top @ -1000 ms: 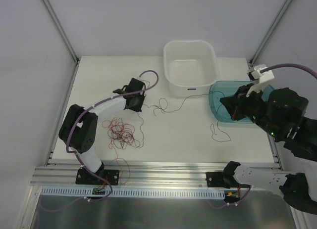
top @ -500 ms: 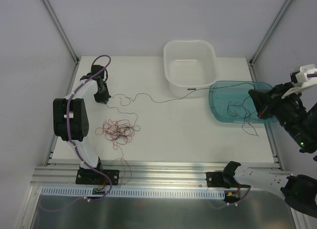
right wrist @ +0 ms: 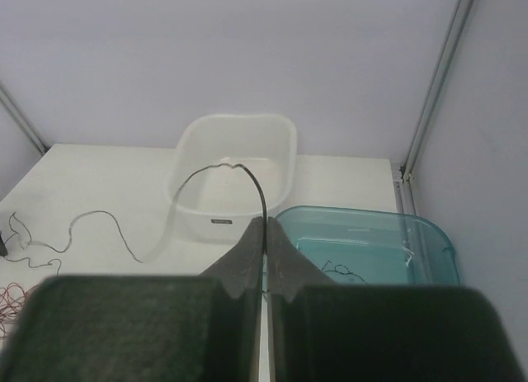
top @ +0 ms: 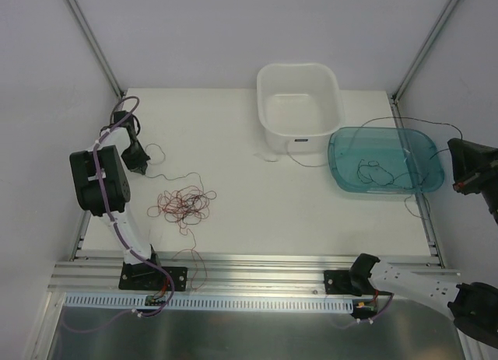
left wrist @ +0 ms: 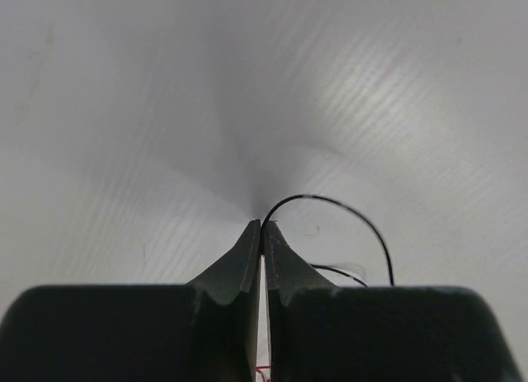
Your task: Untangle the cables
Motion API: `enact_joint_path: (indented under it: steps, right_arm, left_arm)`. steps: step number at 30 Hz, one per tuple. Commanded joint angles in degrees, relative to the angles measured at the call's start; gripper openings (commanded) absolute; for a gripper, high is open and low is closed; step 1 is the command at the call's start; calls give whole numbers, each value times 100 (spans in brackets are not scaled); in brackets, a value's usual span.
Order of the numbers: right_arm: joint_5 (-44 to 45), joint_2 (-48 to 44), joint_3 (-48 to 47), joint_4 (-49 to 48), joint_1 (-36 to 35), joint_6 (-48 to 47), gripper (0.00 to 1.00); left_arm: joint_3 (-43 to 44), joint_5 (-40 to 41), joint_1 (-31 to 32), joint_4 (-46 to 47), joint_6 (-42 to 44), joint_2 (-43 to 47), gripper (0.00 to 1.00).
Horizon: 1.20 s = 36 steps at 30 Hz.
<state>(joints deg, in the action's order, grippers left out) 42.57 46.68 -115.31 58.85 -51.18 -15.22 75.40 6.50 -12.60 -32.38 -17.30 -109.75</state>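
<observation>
A tangle of thin red cables lies on the white table at front left. My left gripper is at the table's left edge, shut on one end of a thin black cable. That black cable runs loosely across the table, past the white tub, toward the right. My right gripper is high, beyond the blue bin's right end, shut on the black cable, which arcs up out of its tips. More black strands lie in the blue bin.
A white tub stands at the back centre, also seen in the right wrist view. A clear blue bin sits to its right. Frame posts rise at the back corners. A metal rail runs along the near edge.
My left gripper has moved left to the table's edge and my right gripper right, past the blue bin. The black cable has been drawn out between them, away from the red tangle.
</observation>
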Motion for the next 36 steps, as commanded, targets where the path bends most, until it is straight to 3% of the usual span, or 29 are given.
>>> enact_joint_path:
  steps: [1,8,12,17,24,31,36]
  right_arm:
    - [656,-132,-54,-233,-312,-367,1]
    - [746,114,315,-504,-736,-420,1]
    - [796,456,552,-857,-736,-762,1]
    - [877,939,799,-1832,-543,-1430,1]
    - [-397,1475,948,-2097,1030,-825,1]
    - [-1424,1783,1010,-2158,2453,-175,1]
    - [-2120,1880,1491,-2307,3541,361,1]
  left_arm:
    - [212,-104,-217,-128,-177,15,0]
    - [20,98,-260,-137,-72,138,0]
    - [-174,-631,-191,-111,-168,567,0]
    - [-595,-1264,433,-102,-89,1376,0]
    - [-1658,-1712,1585,-23,218,2781,5]
    - [-2581,-1836,1700,424,447,3636,4]
    - [-2574,-1951,1700,487,455,3707,4]
